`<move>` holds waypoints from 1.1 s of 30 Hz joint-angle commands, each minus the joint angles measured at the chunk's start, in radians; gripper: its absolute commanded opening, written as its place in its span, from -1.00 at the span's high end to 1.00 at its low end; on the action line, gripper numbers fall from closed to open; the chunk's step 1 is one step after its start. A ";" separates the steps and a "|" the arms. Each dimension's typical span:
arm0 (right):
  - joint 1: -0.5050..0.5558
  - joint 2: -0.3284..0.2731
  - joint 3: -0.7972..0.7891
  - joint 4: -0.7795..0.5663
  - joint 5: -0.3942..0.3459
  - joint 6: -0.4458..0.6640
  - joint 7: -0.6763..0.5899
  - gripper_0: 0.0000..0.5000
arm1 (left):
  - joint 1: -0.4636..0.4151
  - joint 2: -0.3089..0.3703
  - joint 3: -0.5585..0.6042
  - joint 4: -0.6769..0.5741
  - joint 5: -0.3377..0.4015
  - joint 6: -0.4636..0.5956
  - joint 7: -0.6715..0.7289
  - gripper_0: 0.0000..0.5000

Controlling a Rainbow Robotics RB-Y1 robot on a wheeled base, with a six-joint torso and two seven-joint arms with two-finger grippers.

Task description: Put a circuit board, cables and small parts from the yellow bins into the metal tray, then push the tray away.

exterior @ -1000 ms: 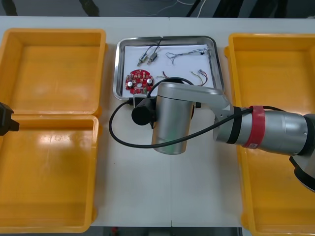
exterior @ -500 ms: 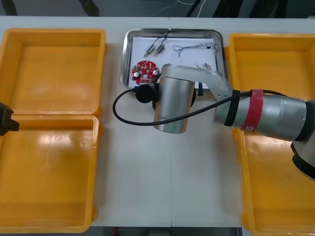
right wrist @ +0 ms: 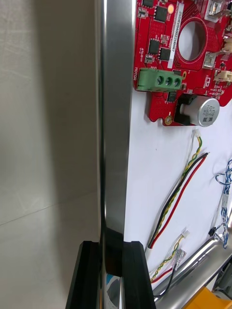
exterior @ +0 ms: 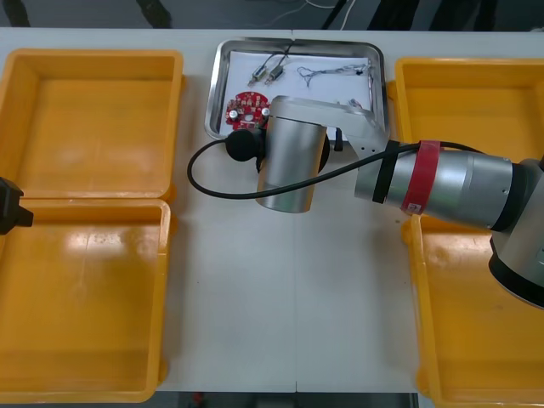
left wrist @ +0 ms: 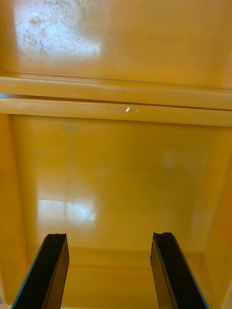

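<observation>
The metal tray (exterior: 214, 95) lies near the table's far edge, white inside. It holds a round red circuit board (exterior: 246, 109), two small metal parts (exterior: 266, 75) and a blue and white cable (exterior: 331, 75). My right arm (exterior: 289, 166) reaches over the tray's near rim and covers its own gripper there. In the right wrist view my right gripper (right wrist: 112, 270) is shut on the tray's rim (right wrist: 115, 120), which runs between the fingers. Beyond the rim lie the circuit board (right wrist: 166, 53) and a red and yellow cable (right wrist: 181, 193). My left gripper (left wrist: 113, 270) hangs open over a yellow bin (left wrist: 116, 159).
Two yellow bins (exterior: 93, 119) (exterior: 85, 306) flank the left side, and two more (exterior: 467, 93) (exterior: 459, 340) the right. The left arm (exterior: 10, 206) is parked at the left edge. A black cable loops from the right wrist over the bare table (exterior: 280, 297).
The tray has slid away toward the far edge of the table, and my right arm has moved along with it. The left arm has stayed still.
</observation>
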 commanded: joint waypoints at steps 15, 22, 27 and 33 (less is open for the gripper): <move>-0.072 0.019 0.044 0.049 -0.001 -0.094 -0.025 1.00 | 0.015 0.045 0.028 -0.026 0.007 0.006 -0.094 -1.00; -0.072 0.019 0.044 0.052 -0.001 -0.114 -0.027 1.00 | 0.015 0.045 0.028 -0.026 0.007 0.006 -0.094 -1.00; -0.072 0.019 0.044 0.052 -0.001 -0.114 -0.027 -0.07 | 0.015 0.045 0.028 -0.026 0.007 0.006 -0.094 -1.00; -0.072 0.019 0.044 0.047 -0.002 -0.109 -0.019 -1.00 | 0.015 0.045 0.028 -0.026 0.007 0.006 -0.094 -1.00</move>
